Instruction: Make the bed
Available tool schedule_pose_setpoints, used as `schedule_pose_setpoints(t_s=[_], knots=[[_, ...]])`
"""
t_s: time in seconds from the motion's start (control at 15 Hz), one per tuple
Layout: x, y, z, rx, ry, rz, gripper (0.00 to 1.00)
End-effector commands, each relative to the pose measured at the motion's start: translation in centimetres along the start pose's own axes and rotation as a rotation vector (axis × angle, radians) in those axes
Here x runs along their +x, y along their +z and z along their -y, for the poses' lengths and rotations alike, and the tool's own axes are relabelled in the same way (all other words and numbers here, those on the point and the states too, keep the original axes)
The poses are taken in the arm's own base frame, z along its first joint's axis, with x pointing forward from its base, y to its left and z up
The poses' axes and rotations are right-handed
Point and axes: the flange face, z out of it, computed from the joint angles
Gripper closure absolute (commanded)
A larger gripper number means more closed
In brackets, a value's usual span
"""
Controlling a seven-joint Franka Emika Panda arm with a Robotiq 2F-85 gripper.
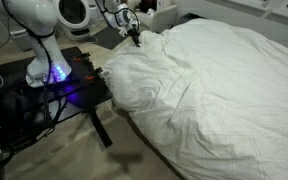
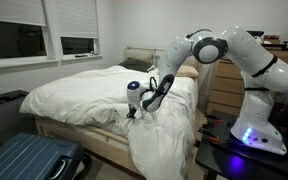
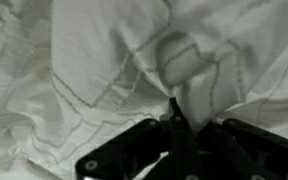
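Bedroom windows (image 2: 79,45) sit left, and the bed (image 2: 74,95) fills the middle. Toward its right side your jaws are closed on a fold of duvet (image 3: 104,60). It looks soft, light and slippery, so hold bunched fabric near the hem.

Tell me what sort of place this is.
Probably a home bedroom: a large bed under a puffy white duvet, a window with blinds behind it, and a wooden dresser alongside.
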Motion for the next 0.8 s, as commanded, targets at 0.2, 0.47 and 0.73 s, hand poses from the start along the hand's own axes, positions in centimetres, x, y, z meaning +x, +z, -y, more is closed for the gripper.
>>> schedule_pose_setpoints(t_s=[0.2,0.47,0.73], knots=[[0.6,-5.1,1.4,0.084,0.009,0.032,0.99],[0.1,-9.8,4.4,0.18,-0.059,0.022,0.99],[-2.1,-14.7,8.1,0.306,-0.164,0.056,0.99]])
